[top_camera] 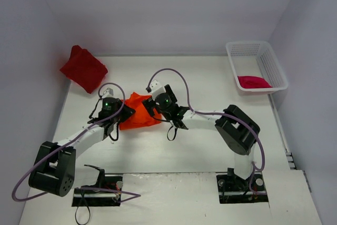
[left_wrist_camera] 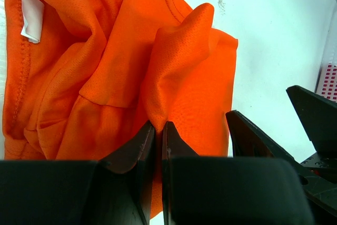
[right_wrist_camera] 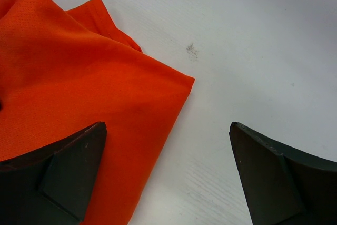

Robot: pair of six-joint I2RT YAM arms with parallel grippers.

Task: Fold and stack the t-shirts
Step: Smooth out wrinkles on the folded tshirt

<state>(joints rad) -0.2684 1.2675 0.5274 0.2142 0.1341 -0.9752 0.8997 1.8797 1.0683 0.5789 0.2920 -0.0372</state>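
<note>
Orange t-shirt (left_wrist_camera: 121, 77) lies bunched on the white table (top_camera: 200, 77), well to the left of the white mesh basket (top_camera: 274, 64) and nearer the arm bases than it. A small white tag (left_wrist_camera: 31, 17) is sewn in beside a stitched seam; no writing can be read on it. The cloth is a fine pinhole-mesh knit, soft and creased, with ribbed stitching along its hems. It forms a crumpled heap with no clear long axis. One flat, folded corner (right_wrist_camera: 181, 80) juts out onto bare table.

The left gripper (left_wrist_camera: 159, 130) has its dark fingers pressed together, pinching a raised ridge of the orange cloth. The right gripper (right_wrist_camera: 167, 126) has its fingers wide apart and grips nothing, one over the shirt's edge and the other over bare table.

The crimson-pink t-shirt (top_camera: 254, 81) lies crumpled inside the basket. The dark red t-shirt (top_camera: 83, 68), folded into a rough slab, sits across the table from the basket, against the left wall.
</note>
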